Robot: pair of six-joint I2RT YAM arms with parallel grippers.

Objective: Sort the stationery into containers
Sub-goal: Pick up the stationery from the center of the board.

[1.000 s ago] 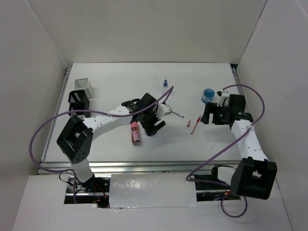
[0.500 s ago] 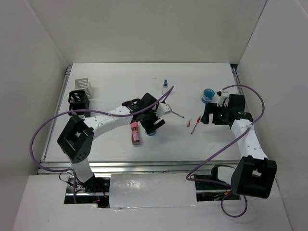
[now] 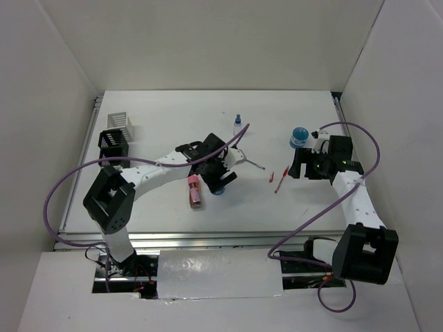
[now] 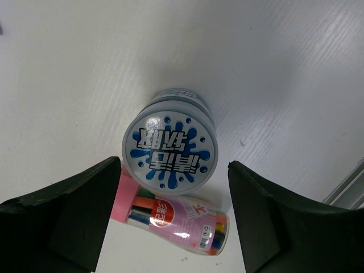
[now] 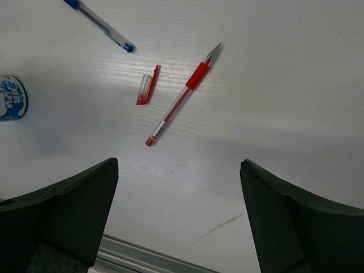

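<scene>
1. Left gripper (image 4: 173,170): jaws spread wide, one on either side of the round tin (image 4: 169,151), a gap visible on both sides; nothing gripped.
2. Round tin: upright on the desk (image 3: 173,111), blue-splash lid upward, just beside the pink-capped bottle, touching or nearly so. Probably rigid and light, with a smooth curved wall likely to slip. Best taken across the full width at mid-wall, below the lid rim, with the jaws square so it does not squirt out.
3. Pink-capped clear bottle of coloured pens: lying flat; close enough to be nudged by the near jaw on closing.
4. Right gripper (image 5: 179,165): jaws wide apart and empty, hovering above the red pen (image 5: 182,102) and short red piece (image 5: 148,85); blue pen (image 5: 99,25) farther off, second tin (image 5: 10,98) at the frame edge.
5. Pens: thin, stiff, light, prone to rolling; hold across the barrel near the middle.
6. Containers: white slotted box (image 3: 119,122) and black mesh box (image 3: 113,142) at the far left of the desk, well apart from all the stationery; contents not discernible.
</scene>
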